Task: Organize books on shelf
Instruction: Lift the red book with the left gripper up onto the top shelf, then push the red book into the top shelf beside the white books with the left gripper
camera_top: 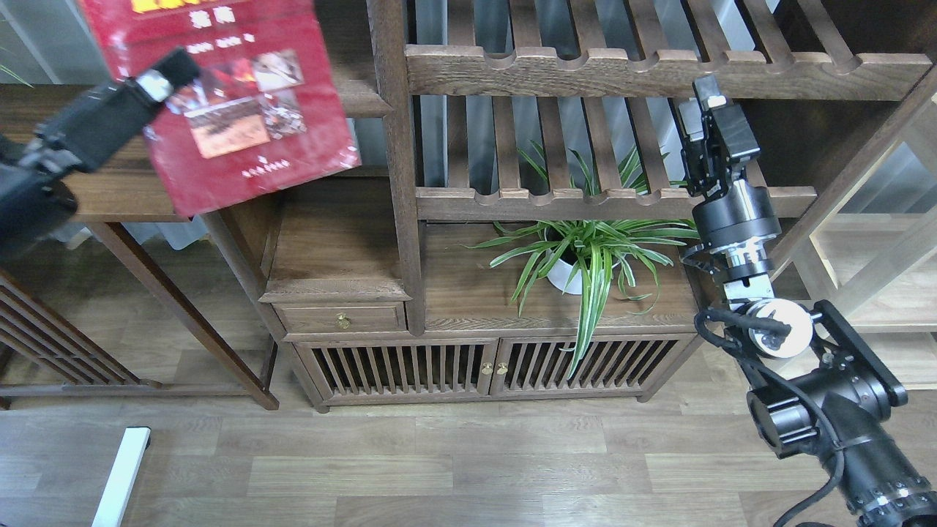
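My left gripper [162, 79] is shut on the left edge of the red book [241, 110], the one with small photos on its cover. It holds the book tilted in the air at the top left, in front of the bookcase. The book covers most of the solid dark-brown shelf [366, 102]; only the right end of its moulded front edge shows. The white book and the lavender book are hidden behind the red book or out of view. My right gripper [701, 102] is raised at the right, empty, close to the slatted shelves; its fingers cannot be told apart.
A potted spider plant [578, 256] stands on the low cabinet [468, 307]. Slatted shelves with notched rails [622, 69] fill the upper right. A dark wooden side table [110, 194] is at the left. A white bar [121, 476] lies on the floor.
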